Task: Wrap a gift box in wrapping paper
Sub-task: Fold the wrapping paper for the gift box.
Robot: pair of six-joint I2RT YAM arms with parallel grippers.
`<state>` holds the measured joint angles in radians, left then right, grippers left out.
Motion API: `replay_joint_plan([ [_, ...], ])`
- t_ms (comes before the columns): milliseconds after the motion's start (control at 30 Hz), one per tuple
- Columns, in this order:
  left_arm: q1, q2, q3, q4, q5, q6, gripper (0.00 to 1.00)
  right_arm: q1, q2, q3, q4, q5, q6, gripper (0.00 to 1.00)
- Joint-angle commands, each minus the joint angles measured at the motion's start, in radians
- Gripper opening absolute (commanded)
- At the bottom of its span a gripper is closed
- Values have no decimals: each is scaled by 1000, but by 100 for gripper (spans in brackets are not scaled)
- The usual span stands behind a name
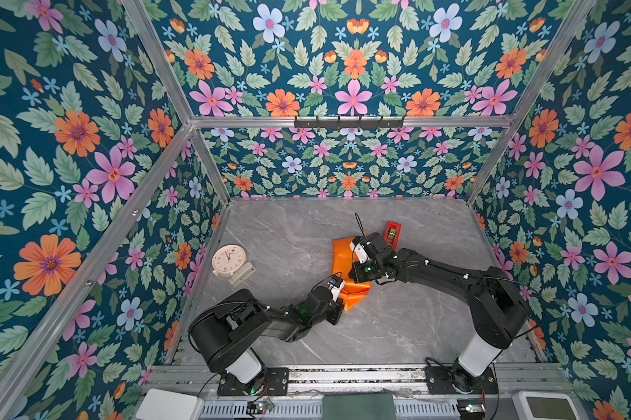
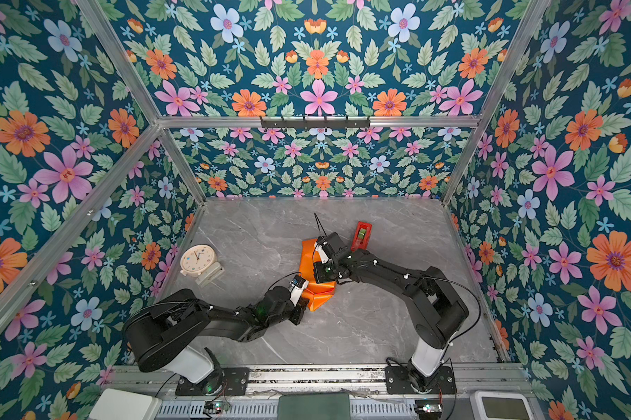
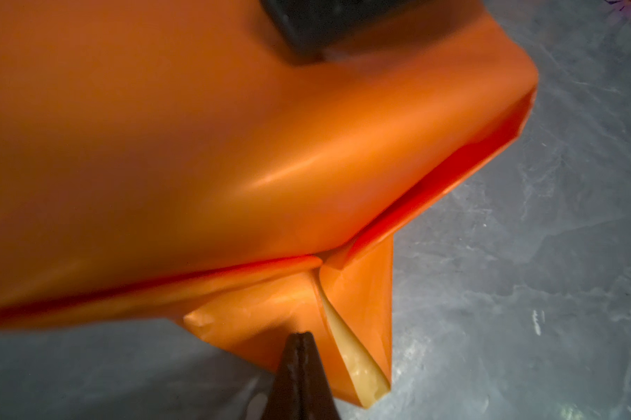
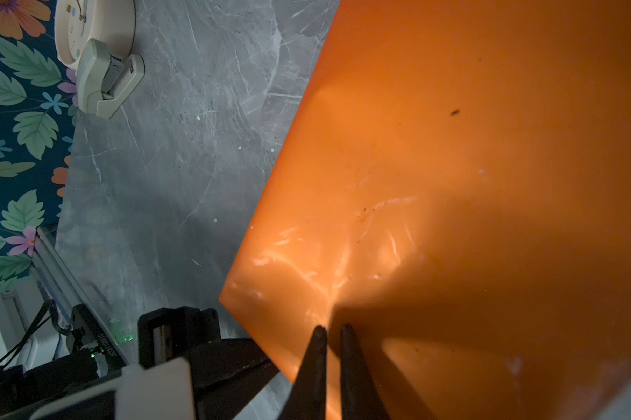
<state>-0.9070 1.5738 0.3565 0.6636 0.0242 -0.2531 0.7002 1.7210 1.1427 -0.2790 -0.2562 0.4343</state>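
My left hand (image 3: 299, 338) is closed, its tips against a loose flap of the wrapping paper (image 1: 341, 254). My right hand (image 4: 333, 328), almost closed, presses on the paper's top. The folded paper lies mid-tabletop (image 1: 288, 236), hiding the gift box.

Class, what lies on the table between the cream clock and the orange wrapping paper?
A small cream stapler, right beside the clock, then bare grey tabletop up to the wrapping paper, as both top views and the right wrist view show.
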Motion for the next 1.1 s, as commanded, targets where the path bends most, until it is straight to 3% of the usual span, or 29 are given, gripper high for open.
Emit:
replay_joint_plan([
  [0,-15,-1,-5,-7,-8,18,1,2,5,-8,-86,0,-10,12],
  [633,-75,18,-46,91,-7,-7,1,2,8,-5,-85,-2,-6,12],
  [867,-72,-74,-54,128,-26,-52,12,2,3,15,-95,0,-12,12],
  [1067,-36,-219,-74,85,-38,-107,28,2,-12,92,-131,10,-35,14],
])
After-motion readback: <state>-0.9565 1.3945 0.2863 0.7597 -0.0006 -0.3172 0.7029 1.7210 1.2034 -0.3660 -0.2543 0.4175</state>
